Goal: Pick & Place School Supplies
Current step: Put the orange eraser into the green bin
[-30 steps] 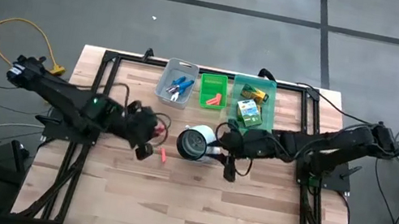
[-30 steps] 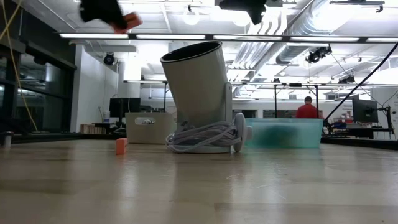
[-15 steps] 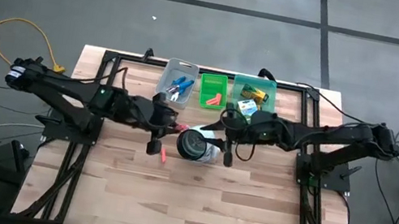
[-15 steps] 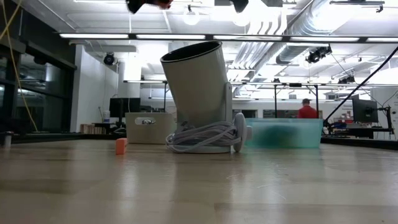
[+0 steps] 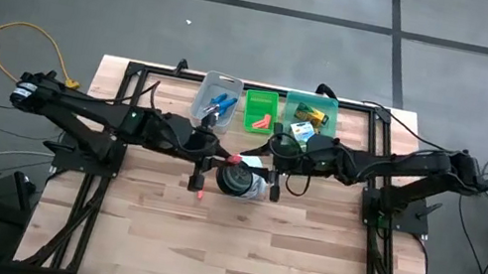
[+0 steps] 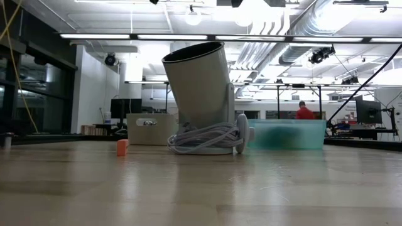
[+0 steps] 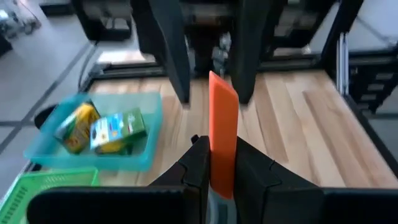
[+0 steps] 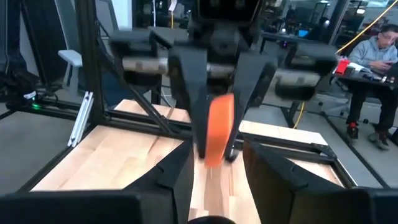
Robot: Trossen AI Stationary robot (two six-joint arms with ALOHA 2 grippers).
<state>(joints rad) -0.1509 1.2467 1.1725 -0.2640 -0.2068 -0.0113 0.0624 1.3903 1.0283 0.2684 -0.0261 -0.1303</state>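
1. A red-pink stub (image 7: 222,134) is held upright in the closed left pincer (image 7: 222,163), above the middle of the counter (image 5: 235,246), by the round white object (image 5: 239,178).
2. The right pincer (image 8: 214,167) is seen w/ fingers spread & nothing held, facing the left one, just apart.
3. A 2nd stub (image 5: 199,190) lies on the counter, near the white object.
4. Pliers (image 5: 220,106) are seen in the grey bin (image 5: 208,85), a 3rd stub (image 5: 261,120) in the green bin (image 5: 264,96), crayon boxes (image 5: 309,115) in the teal bin (image 5: 326,100).
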